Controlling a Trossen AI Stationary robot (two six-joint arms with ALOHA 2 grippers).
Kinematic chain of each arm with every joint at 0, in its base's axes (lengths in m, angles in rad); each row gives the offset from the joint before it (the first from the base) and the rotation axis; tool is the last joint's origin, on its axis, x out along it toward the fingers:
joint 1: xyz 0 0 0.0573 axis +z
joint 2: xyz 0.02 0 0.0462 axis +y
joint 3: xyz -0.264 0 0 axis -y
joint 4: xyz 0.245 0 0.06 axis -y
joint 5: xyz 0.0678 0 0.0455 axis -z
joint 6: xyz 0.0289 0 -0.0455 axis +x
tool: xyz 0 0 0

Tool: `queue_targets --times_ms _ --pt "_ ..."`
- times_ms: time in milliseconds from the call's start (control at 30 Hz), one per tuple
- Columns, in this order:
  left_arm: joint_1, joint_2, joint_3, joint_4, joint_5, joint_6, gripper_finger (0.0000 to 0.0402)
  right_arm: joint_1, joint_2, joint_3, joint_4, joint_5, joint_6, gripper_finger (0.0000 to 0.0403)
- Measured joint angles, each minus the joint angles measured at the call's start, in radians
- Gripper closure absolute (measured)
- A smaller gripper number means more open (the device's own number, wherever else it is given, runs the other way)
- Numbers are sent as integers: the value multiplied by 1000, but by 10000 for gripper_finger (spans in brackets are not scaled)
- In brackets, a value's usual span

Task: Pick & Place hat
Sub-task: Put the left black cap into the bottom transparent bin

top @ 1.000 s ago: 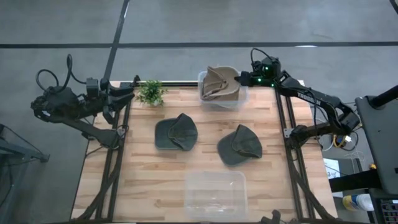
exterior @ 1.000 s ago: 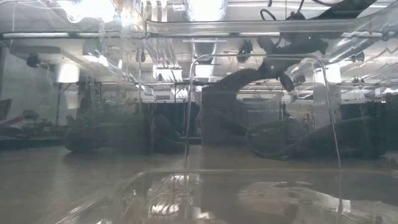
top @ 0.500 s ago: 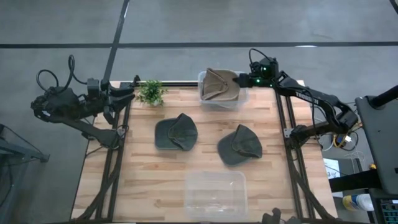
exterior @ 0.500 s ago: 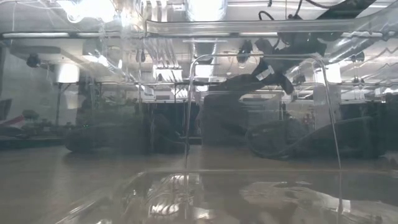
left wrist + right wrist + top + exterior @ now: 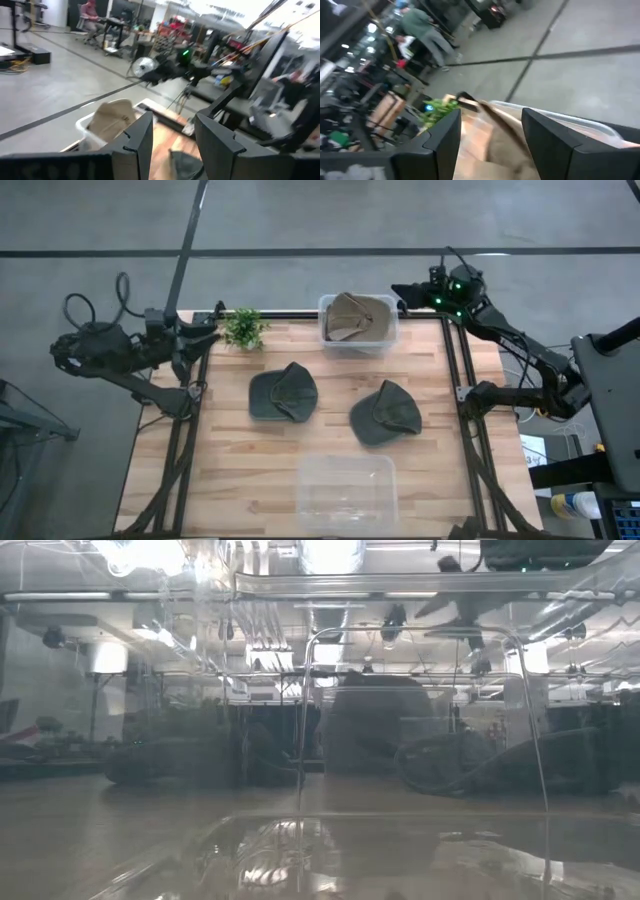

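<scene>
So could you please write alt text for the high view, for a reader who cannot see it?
Overhead view of a wooden table: a tan hat lies in a clear bin at the far edge, two dark green hats, and, lie mid-table, and an empty clear bin sits at the near edge. The right gripper is beside the tan hat's bin; the left gripper waits by a small plant.

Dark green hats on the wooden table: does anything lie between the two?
No. In the high view only bare wood separates the left dark green hat and the right dark green hat on the wooden table.

Table (image 5: 240, 480): pale wood planks, matt. Bins (image 5: 346, 488): clear glossy plastic. Hats (image 5: 283, 393): soft matt cloth, tan (image 5: 352, 318) or dark green.
</scene>
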State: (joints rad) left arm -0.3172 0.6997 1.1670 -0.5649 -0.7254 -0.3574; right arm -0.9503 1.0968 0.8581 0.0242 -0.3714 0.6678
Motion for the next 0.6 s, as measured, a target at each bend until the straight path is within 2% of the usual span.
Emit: queue_targets --times_ms 167,433,600 --pt "2 12 -41 -88 -13 -77 264 18 -60 0 38 -4 36 200" --pt "5 14 -148 -215 -21 -335 264 56 -100 0 41 -3 38 199" --pt "18 22 -225 -231 -27 -526 264 83 -91 0 41 -1 40 202"
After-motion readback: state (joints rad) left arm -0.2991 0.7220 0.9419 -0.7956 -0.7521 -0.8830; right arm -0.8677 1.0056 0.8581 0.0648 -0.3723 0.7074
